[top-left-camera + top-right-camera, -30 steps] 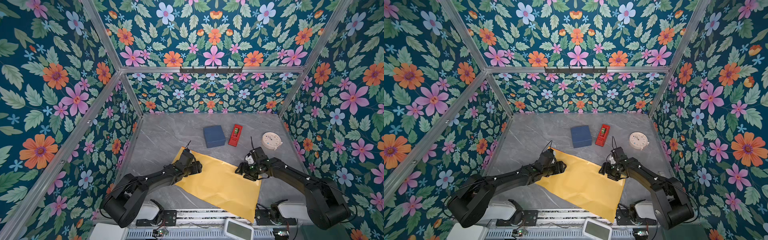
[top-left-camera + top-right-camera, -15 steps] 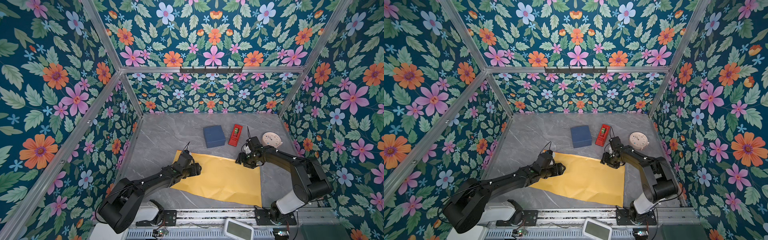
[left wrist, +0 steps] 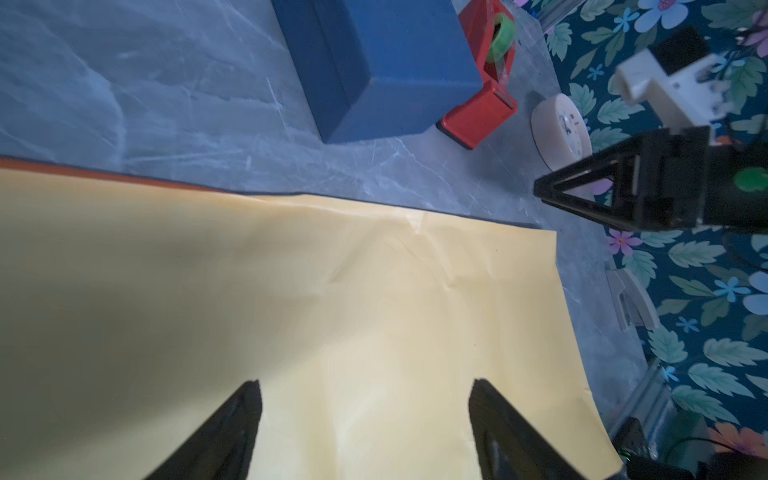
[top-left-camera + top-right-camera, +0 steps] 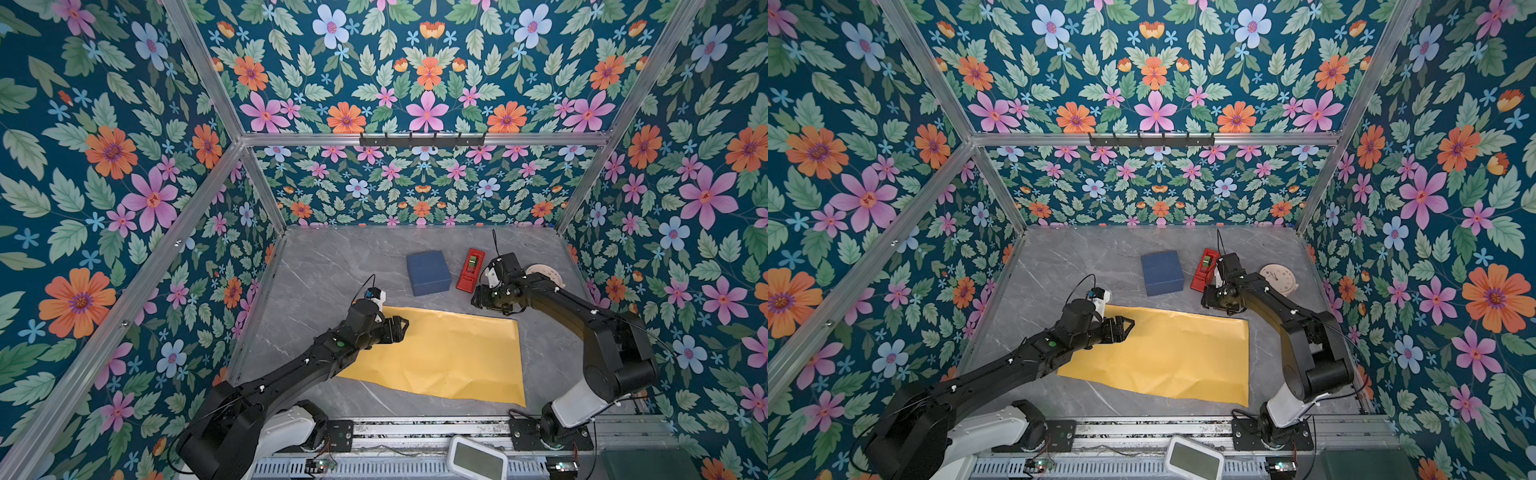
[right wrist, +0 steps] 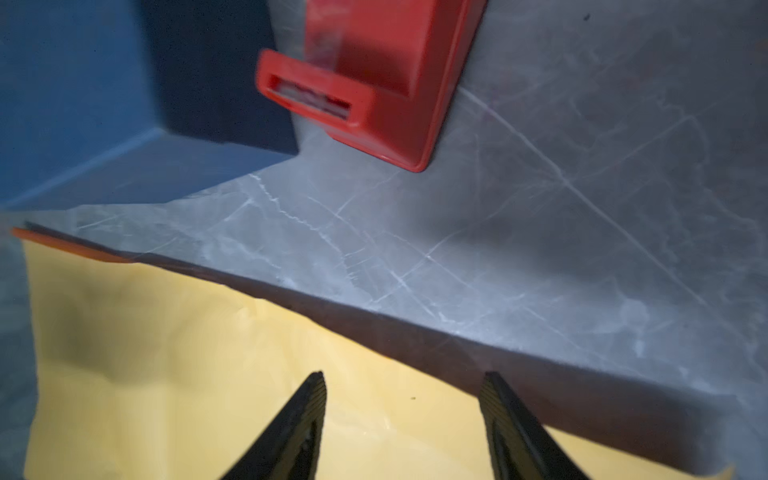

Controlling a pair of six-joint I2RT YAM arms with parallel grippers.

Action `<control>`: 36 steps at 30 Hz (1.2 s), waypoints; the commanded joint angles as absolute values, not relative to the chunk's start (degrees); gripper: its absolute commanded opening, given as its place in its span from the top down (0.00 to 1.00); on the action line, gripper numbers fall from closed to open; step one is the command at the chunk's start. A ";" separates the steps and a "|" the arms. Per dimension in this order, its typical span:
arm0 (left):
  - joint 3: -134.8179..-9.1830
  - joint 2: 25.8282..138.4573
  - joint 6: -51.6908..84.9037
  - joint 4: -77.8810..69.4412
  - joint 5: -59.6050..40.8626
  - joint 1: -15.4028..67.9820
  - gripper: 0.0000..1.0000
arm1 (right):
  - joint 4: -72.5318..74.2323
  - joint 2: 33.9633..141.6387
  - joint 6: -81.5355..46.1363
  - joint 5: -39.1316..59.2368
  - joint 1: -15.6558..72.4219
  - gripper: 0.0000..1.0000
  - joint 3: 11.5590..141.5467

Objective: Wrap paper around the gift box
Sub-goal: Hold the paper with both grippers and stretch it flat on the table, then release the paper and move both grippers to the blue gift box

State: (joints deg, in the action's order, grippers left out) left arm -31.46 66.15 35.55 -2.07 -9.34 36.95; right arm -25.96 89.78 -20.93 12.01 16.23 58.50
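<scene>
Nothing wrapped yet: paper [image 4: 436, 353] lies flat, yellow side up, w/ gift box [image 4: 428, 272] off it, just beyond its far edge. Jaws apart & empty on left gripper [image 3: 365, 386] & right gripper [image 5: 403, 382]. All folding's left.

I observe a grey marble-patterned table [image 4: 324, 270] filling the lower middle of both top views. Lying directly on it:

- The paper [image 4: 449, 357], lower centre, flat, yellow face up, creased toward its lower right corner.
- The gift box [image 4: 428, 272], dark blue, above the paper's upper edge and apart from it.
- A red tape dispenser [image 4: 470, 270], just right of the box; I cannot confirm contact.
- A cream round clock [image 4: 1277, 277], further right.
</scene>
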 commanded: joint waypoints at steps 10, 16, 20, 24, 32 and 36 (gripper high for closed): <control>-34.32 77.46 32.51 4.78 -11.39 30.59 0.22 | -26.58 82.44 -30.97 15.20 19.69 0.39 41.86; -31.83 78.91 31.90 4.70 -15.84 30.67 0.25 | -27.60 86.36 -28.08 12.31 17.94 0.39 45.31; -29.52 78.75 33.10 3.21 -18.50 31.36 0.26 | -27.84 89.36 -26.09 12.22 15.62 0.40 47.40; -29.16 78.43 33.93 2.63 -19.16 32.25 0.26 | -28.30 91.51 -24.51 11.62 14.59 0.40 49.83; -31.20 74.43 33.71 6.87 -16.85 32.34 0.26 | -29.83 93.75 -20.72 11.85 14.59 0.39 57.33; -32.96 70.88 33.40 8.40 -12.39 32.34 0.23 | -30.09 91.37 -19.32 13.72 14.65 0.38 59.79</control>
State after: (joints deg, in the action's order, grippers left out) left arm -32.01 72.27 34.11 6.44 -16.01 32.36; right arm -28.93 92.77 -21.45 12.12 14.57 58.72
